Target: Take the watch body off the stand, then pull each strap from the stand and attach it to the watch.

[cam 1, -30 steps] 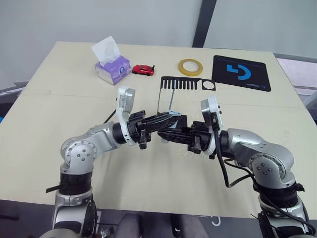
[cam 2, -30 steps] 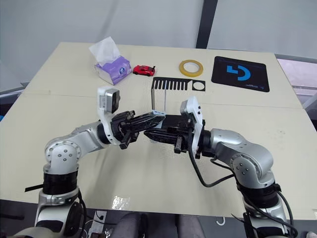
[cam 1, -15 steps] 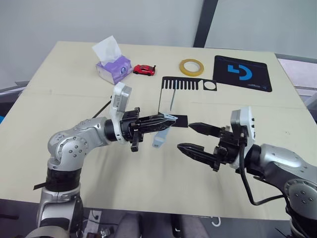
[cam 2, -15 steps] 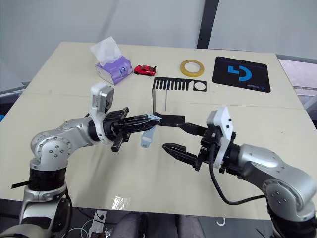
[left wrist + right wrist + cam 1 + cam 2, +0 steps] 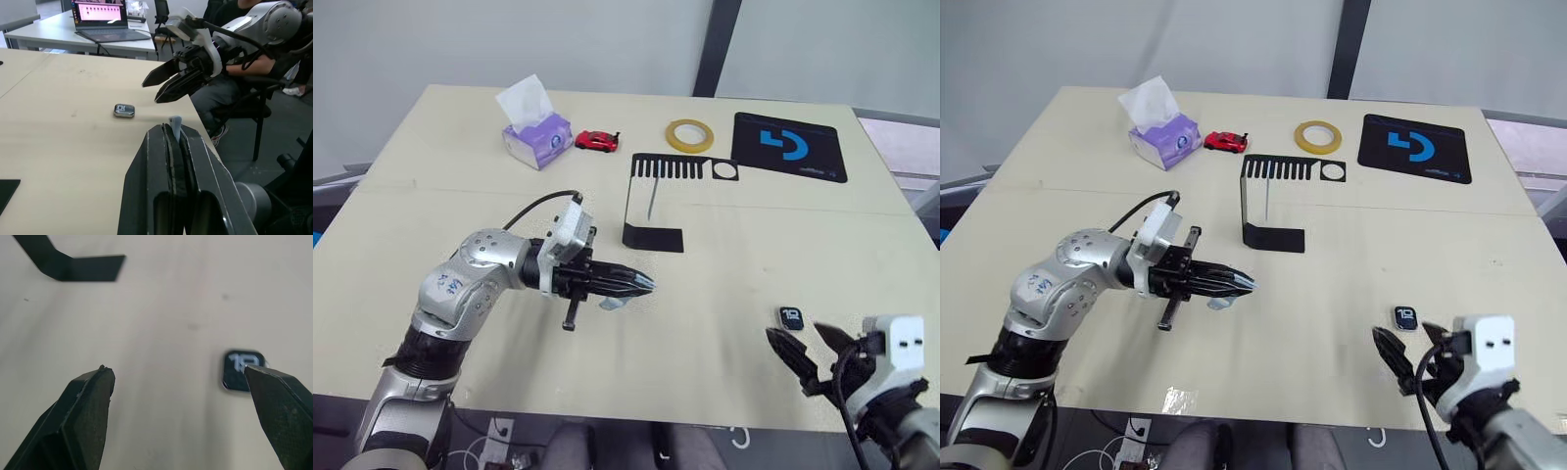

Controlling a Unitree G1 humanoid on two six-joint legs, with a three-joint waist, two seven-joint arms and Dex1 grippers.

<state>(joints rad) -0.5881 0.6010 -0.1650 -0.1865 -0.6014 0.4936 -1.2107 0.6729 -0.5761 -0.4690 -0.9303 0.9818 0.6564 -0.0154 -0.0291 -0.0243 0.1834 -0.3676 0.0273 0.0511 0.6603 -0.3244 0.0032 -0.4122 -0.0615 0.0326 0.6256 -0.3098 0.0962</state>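
Observation:
My left gripper (image 5: 644,285) is shut on a pale grey-blue strap (image 5: 616,303), low over the middle of the table; the strap's tip (image 5: 174,122) pokes out between the fingers. The watch body (image 5: 791,317) lies face up on the table at the near right, dark screen with white digits. My right gripper (image 5: 795,336) hovers open just in front of it, and the watch body (image 5: 242,369) sits beside one fingertip, apart from it. The black stand (image 5: 655,235) stands mid-table, with another strap (image 5: 651,201) hanging from its comb top.
At the table's far side sit a tissue box (image 5: 535,137), a red toy car (image 5: 596,140), a tape roll (image 5: 690,132) and a black mat with a blue logo (image 5: 790,145). The near table edge runs close below my right gripper.
The grippers have parted from their meeting at mid-table. My right gripper has opened and drawn back to the near right. The watch body now lies on the table. My left gripper has lowered with the strap.

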